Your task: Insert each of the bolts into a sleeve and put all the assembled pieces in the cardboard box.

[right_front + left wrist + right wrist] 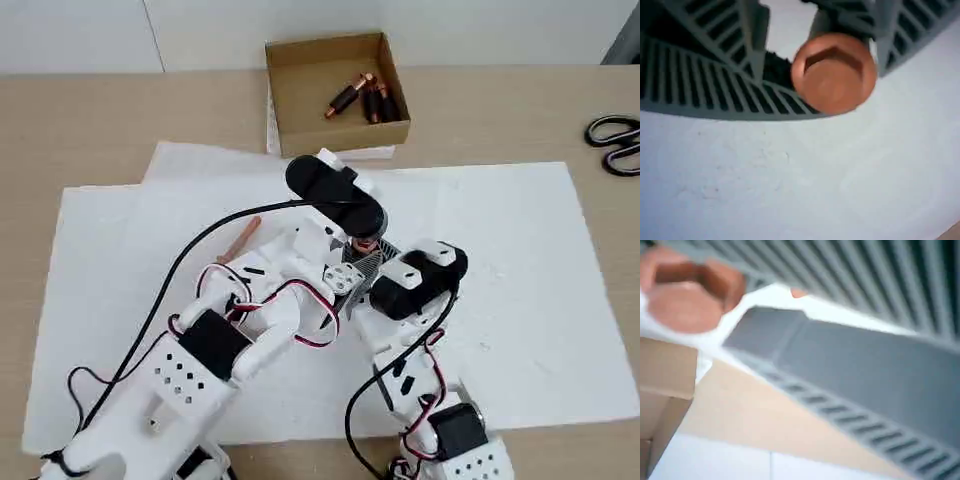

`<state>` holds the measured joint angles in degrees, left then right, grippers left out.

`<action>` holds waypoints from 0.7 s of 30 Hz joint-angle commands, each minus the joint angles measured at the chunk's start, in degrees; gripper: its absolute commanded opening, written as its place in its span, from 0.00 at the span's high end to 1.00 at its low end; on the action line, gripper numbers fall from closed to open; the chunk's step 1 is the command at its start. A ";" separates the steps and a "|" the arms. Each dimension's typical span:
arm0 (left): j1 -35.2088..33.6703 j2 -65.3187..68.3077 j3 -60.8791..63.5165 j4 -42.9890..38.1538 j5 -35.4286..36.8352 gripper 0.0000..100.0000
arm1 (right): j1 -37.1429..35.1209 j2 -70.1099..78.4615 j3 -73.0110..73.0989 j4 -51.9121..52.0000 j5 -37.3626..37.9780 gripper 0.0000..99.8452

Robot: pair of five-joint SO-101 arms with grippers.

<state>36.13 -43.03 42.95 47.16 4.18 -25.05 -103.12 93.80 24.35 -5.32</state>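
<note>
In the high view both arms meet over the middle of the white paper (pixel 520 300). My left gripper (pixel 358 248) is shut on a copper bolt (pixel 834 72), whose hex-socket head faces the left wrist camera just above the paper. A dark piece (pixel 775 70) sits right behind the head. My right gripper (pixel 374 268) is pressed up against the left one from the near right. The right wrist view has the same bolt head (pixel 685 300) close by. Another copper bolt (pixel 240 240) lies loose on the paper to the left. The cardboard box (pixel 300 85) at the back holds several assembled pieces (pixel 362 98).
Black scissors (pixel 615 140) lie on the wooden table at the far right edge. The paper has free room on its right side and at its left front. Cables run along both arms near the front edge.
</note>
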 commanded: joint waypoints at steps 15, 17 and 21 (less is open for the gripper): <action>-2.46 -3.60 -9.36 7.38 -1.67 0.85 | 0.04 -1.01 -1.23 -1.63 -0.62 1.00; -2.46 -4.75 -9.36 8.44 -2.81 0.85 | 0.04 -1.01 -1.32 -1.63 -0.62 1.00; -4.57 -5.89 -9.63 10.11 -4.31 0.85 | 0.04 -1.01 -1.32 -1.63 -0.62 1.00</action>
<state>33.05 -47.16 36.44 56.31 0.66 -25.05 -103.12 93.80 24.35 -5.32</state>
